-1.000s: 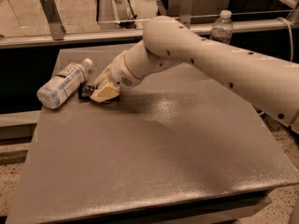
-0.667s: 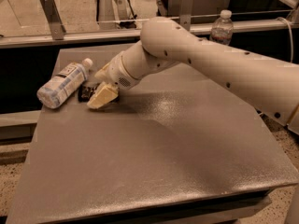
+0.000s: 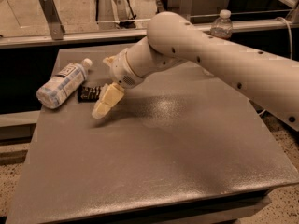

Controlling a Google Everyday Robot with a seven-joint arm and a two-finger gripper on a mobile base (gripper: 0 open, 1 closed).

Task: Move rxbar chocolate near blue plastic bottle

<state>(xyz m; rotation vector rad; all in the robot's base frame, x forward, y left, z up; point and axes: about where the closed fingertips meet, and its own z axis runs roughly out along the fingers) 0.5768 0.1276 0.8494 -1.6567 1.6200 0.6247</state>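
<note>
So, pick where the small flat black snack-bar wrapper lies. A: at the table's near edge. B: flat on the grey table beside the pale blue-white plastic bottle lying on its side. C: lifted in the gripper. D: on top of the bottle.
B: the small flat black snack-bar wrapper rests on the grey table next to the pale blue-white plastic bottle, with the gripper close on its other side.

Grey matte table (image 3: 187, 171), fine-grained top, dull sheen of overhead light near centre. Gripper (image 3: 101, 111) hangs low over the table's left part. Behind the table: horizontal metal rail (image 3: 70, 36), with a slanted metal bracket (image 3: 50, 15) above it. Dark gap under the rail. Pale floor (image 3: 18, 8) beyond it. Clear water bottle (image 3: 222, 24) at the back right. Speckled floor (image 3: 286, 209) at the lower corners.
</note>
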